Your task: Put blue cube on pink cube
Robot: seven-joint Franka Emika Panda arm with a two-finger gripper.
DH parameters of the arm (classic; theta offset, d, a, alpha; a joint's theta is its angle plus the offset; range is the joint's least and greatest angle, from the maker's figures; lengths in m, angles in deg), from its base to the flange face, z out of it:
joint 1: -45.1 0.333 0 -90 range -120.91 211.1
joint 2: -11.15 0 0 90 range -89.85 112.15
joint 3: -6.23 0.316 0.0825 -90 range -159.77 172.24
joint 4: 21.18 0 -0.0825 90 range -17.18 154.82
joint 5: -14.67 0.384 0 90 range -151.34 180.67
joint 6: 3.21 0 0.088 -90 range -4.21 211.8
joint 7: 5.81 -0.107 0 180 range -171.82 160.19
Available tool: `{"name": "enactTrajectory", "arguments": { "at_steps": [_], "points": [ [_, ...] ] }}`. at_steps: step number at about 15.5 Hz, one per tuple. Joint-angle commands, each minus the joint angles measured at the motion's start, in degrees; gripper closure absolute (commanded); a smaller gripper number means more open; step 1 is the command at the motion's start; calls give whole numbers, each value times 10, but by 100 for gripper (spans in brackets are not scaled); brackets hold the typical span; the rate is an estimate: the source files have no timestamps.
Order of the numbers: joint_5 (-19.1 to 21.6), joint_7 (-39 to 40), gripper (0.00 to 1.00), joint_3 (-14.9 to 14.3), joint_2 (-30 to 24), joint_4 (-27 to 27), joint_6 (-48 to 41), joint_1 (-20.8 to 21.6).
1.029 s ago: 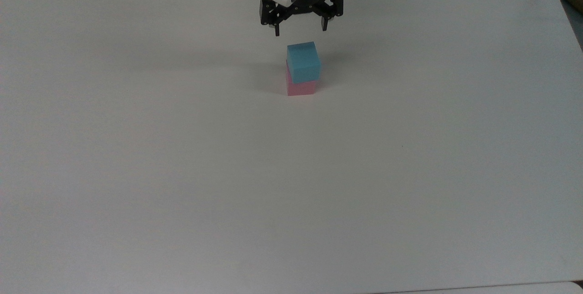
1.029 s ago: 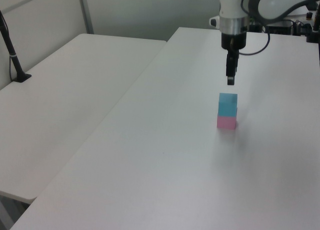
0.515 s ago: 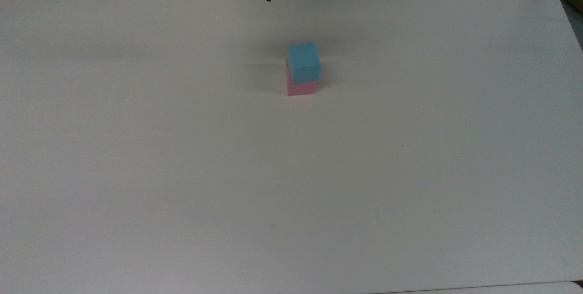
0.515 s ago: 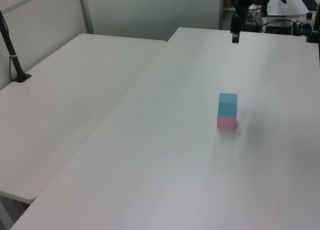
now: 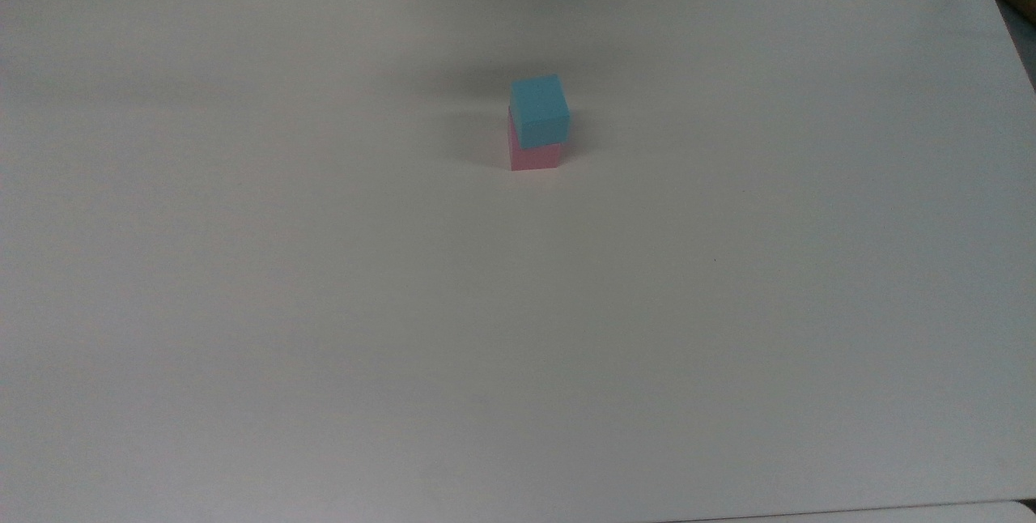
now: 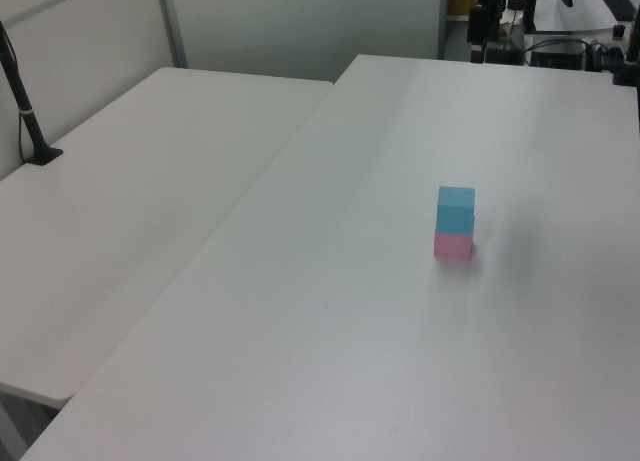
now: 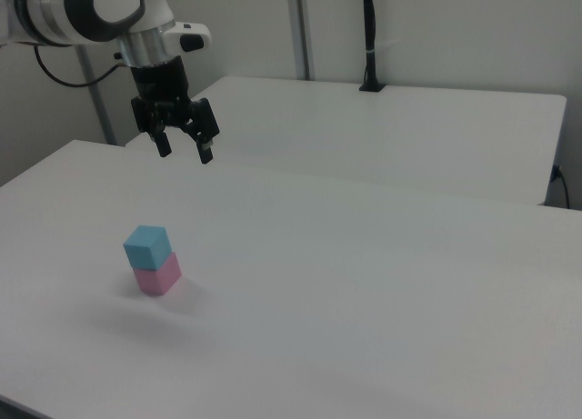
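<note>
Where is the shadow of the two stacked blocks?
In the top view a soft grey shadow lies on the table left of the pink cube and blue cube; in the left view it falls on their right.

Robotics lab setting. Plain white tables (image 6: 300, 311) sit pushed together, a black camera pole (image 7: 368, 37) clamped on. Grey partition walls (image 6: 300, 26) behind.

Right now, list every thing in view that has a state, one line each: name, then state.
blue cube: stacked on the pink cube, upright, free of the gripper.
pink cube: flat on the table, carrying the blue cube.
gripper: open, empty, raised well clear of the stack.
table: bears the two-cube stack.
</note>
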Motion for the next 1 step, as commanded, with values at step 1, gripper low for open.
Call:
{"name": "enactTrajectory", "arguments": {
  "at_steps": [1],
  "points": [
    [2,11,0,-1,4,-14,-27,3]
  ]
}}
